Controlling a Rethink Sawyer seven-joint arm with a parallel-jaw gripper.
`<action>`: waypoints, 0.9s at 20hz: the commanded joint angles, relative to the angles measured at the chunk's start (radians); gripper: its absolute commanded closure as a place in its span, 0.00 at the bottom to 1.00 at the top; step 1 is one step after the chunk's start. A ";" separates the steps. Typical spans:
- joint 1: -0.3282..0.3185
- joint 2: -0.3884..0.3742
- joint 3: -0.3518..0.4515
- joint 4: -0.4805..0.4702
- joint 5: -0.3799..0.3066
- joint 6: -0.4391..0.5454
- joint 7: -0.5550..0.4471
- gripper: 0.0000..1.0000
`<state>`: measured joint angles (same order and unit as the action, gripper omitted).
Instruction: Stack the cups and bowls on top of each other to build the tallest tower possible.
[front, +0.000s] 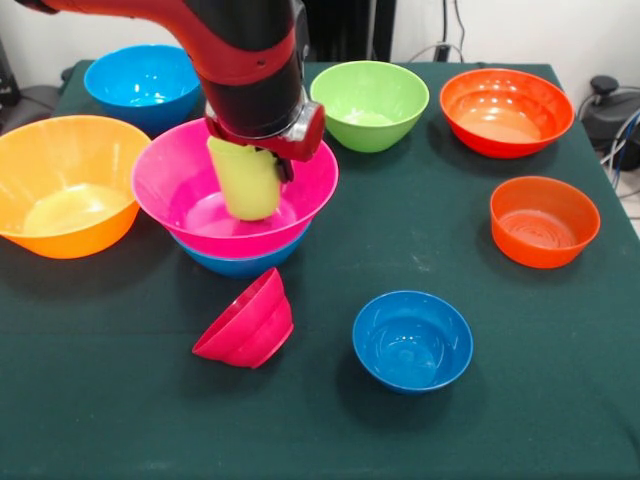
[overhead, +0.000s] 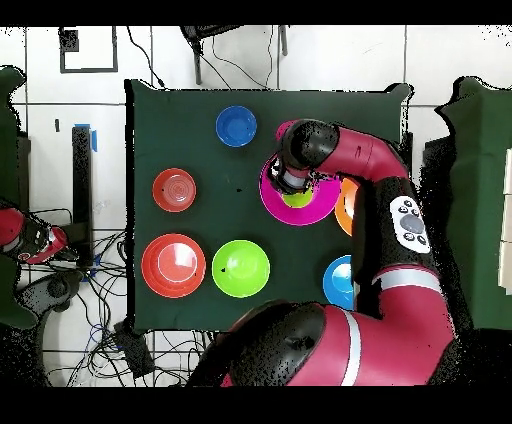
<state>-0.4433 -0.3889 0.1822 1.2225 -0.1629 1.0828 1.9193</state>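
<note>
The lime-green cup (front: 246, 185) hangs under my gripper (front: 252, 160), which is shut on its upper part. The cup's lower end is down inside the large pink bowl (front: 180, 185), and I cannot tell whether it touches the bottom. That pink bowl is nested in a medium blue bowl (front: 240, 264), of which only the lower edge shows. A small crimson bowl (front: 246, 325) lies tipped on its side in front of this pile. From overhead, the arm's wrist covers part of the pink bowl (overhead: 318, 212) and only a sliver of the cup (overhead: 298, 199) shows.
Around the pile stand a large orange bowl (front: 65, 185), a blue bowl (front: 145, 85), a green bowl (front: 370, 105), a large red-orange bowl (front: 505, 110), a smaller red-orange bowl (front: 543, 222) and a small blue bowl (front: 412, 340). Cables lie off the table's edges.
</note>
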 joint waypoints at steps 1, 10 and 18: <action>0.000 0.066 0.028 0.005 -0.058 -0.093 -0.034 1.00; 0.002 0.048 0.012 -0.035 -0.097 -0.066 -0.065 1.00; 0.004 0.047 0.008 -0.079 -0.112 -0.052 -0.085 1.00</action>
<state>-0.4433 -0.3627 0.1750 1.2030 -0.1792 1.0828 1.9193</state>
